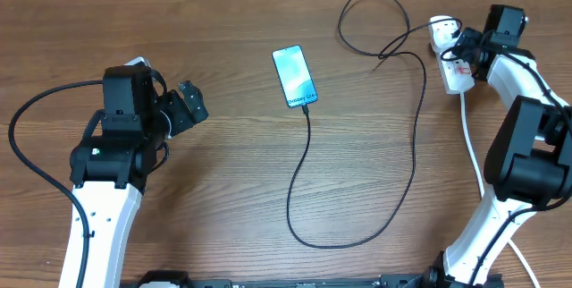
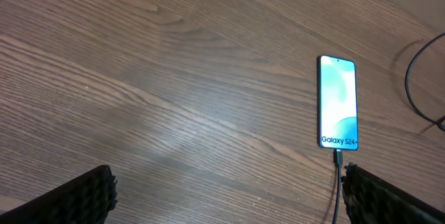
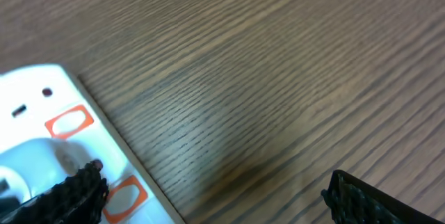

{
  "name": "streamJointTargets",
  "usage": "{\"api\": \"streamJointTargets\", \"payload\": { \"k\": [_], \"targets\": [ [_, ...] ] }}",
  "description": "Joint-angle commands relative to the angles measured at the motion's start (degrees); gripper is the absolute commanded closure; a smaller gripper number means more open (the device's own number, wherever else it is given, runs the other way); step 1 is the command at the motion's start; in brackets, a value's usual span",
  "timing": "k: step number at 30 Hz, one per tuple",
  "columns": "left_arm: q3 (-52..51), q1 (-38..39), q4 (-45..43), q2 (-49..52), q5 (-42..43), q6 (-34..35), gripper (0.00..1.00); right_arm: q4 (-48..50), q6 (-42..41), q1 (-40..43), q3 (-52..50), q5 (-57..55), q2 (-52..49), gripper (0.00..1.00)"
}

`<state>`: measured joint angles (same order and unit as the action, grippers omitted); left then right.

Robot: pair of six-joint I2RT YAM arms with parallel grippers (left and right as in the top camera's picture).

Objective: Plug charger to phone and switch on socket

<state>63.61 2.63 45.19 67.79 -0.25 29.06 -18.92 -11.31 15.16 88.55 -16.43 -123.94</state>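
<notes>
Overhead view: phone cabled, both grippers wide and empty

The phone (image 1: 295,76) lies flat on the table (image 1: 232,190) a little above centre, its blue-teal screen facing up. The charger (image 1: 309,167) meets the phone's lower edge. From there it runs down toward the near side, curves right, climbs, and loops at the far side before reaching the socket (image 1: 458,79) at the far right. In the left wrist view the phone (image 2: 338,102) shows "Galaxy S24+", and the charger (image 2: 338,182) tip sits in its bottom edge.

The left gripper (image 1: 189,104) is well to the left of the phone, jaws spread, gripping nothing. In its own camera the left gripper (image 2: 226,179) shows one finger (image 2: 76,200) at each lower corner with bare wood between them.

The right gripper (image 1: 458,48) hangs over the socket, jaws parted, nothing between them. In the right wrist view the right gripper (image 3: 212,186) has one finger (image 3: 73,193) over the socket (image 3: 42,85), beside two orange-red switch marks (image 3: 69,123). The other finger is over bare wood. Whether that finger touches the block I cannot tell, nor how the switch stands. A thick white lead (image 1: 468,136) runs from the socket toward the near edge.
</notes>
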Motion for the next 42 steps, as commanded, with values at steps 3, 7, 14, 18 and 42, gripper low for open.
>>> {"api": "streamJointTargets", "payload": {
  "k": [3,7,14,18,42],
  "targets": [
    [-0.13,0.04,0.02,0.2,-0.17,0.72,0.0,0.39,-8.46,2.03,1.07,3.58,-0.44,0.0],
    [-0.13,0.04,-0.04,0.2,-0.2,0.72,0.01,0.22,-8.44,2.27,1.05,5.46,-0.5,0.0],
    [-0.13,0.04,-0.13,0.2,-0.17,0.72,0.01,0.63,-8.44,2.27,1.05,5.6,-0.72,0.0],
    [-0.13,0.04,-0.02,0.2,-0.15,0.74,0.01,0.83,-8.07,2.21,1.05,5.6,-2.32,0.0],
    [-0.13,0.04,-0.66,0.2,-0.17,0.74,0.0,0.13,-6.67,2.16,1.05,13.14,-4.24,0.0]
  ]
}}
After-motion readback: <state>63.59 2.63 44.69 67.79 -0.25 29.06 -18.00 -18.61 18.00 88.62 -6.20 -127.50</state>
